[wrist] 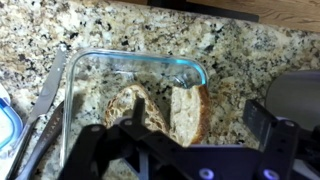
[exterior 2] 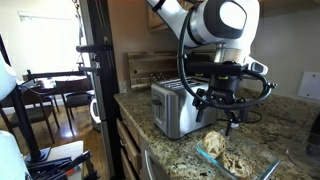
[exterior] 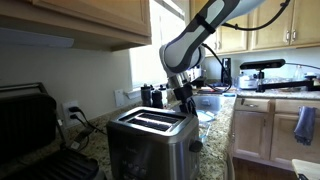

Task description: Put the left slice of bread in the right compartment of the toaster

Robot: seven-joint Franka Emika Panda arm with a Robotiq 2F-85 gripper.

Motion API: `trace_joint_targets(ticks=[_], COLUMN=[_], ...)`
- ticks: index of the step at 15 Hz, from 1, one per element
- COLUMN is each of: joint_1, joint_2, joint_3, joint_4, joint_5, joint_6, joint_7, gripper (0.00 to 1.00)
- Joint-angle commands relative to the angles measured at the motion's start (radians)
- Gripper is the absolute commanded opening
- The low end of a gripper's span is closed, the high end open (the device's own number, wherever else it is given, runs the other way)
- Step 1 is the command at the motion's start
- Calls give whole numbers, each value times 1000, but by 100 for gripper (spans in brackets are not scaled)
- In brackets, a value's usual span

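Granite worktop (exterior 2: 185, 140), with the toaster (exterior 2: 175, 105) upright close to its open edge, silver top and both long slots facing up. Farther along the same worktop, just beside the toaster with a strip of bare stone between them, a clear glass dish (exterior 2: 208, 152) holding two slices of bread.

In the wrist view: left slice (wrist: 135, 110) and right slice (wrist: 188, 112) side by side in the near half of the dish, close together, whether touching hard to tell. Bare glass beyond them up to the far rim and its rounded corners. Along the dish's left rim, outside it, a long metal utensil (wrist: 45, 100); at that view's left edge, a bit of blue lid (wrist: 5, 120).

Above the dish and clear of bread and glass — the gripper (exterior 2: 230, 120), jaws spread wide, nothing between them.

In an exterior view, beside the toaster's other flank, a black contact grill (exterior: 30, 130), near but apart. Over the toaster's top, open air up to the wooden wall cabinets (exterior: 90, 20) — nothing in the way from dish to slots save the arm itself.
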Motion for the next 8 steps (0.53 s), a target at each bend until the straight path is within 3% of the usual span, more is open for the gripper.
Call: trace_joint_targets(ticks=[1,8], joint_1=[-22,-32], joint_2=[23,47], joint_3=[7,9], joint_4=[29,43], joint_5=[23,38], joint_6=[-12,-20], joint_7=[-28,-33], gripper=[100,100])
